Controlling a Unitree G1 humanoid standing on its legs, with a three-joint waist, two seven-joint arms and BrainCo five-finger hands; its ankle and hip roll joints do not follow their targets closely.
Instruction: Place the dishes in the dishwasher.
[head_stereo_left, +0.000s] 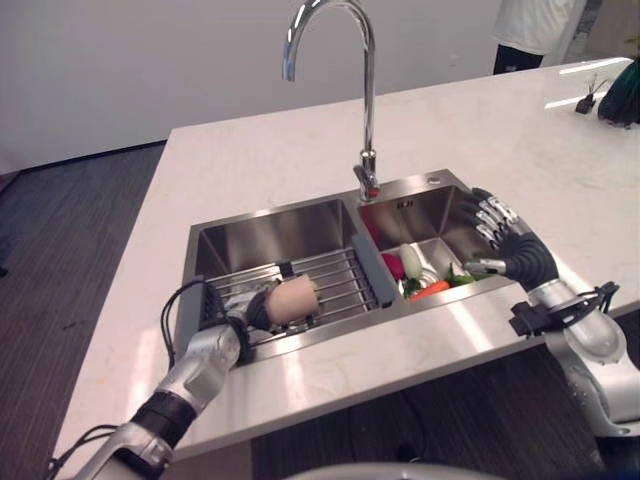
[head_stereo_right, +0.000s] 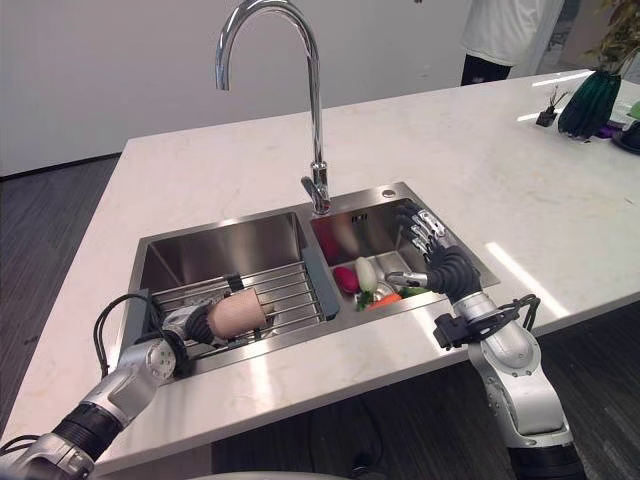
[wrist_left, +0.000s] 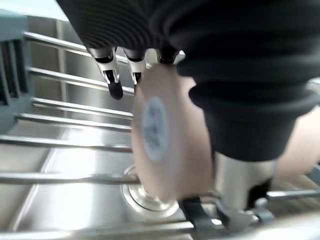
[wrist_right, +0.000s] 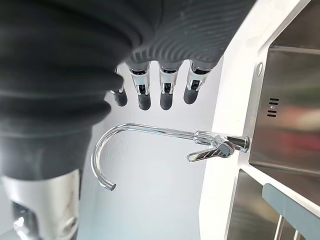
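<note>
A pale marble-look countertop (head_stereo_left: 300, 160) fills the room's middle, bright light glinting along its far corner. Behind it stands a plain white wall (head_stereo_left: 120, 70); dark wood-plank floor (head_stereo_left: 50, 250) stretches alongside.

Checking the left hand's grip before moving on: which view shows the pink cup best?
The left wrist view: the pink cup shows close up, with the left hand still open round it above the sink rack. Both eye views show it small, partly hidden by that hand.

Chrome faucet (head_stereo_left: 366, 90) behind sink; vegetables (head_stereo_left: 425, 277) in right basin.
</note>
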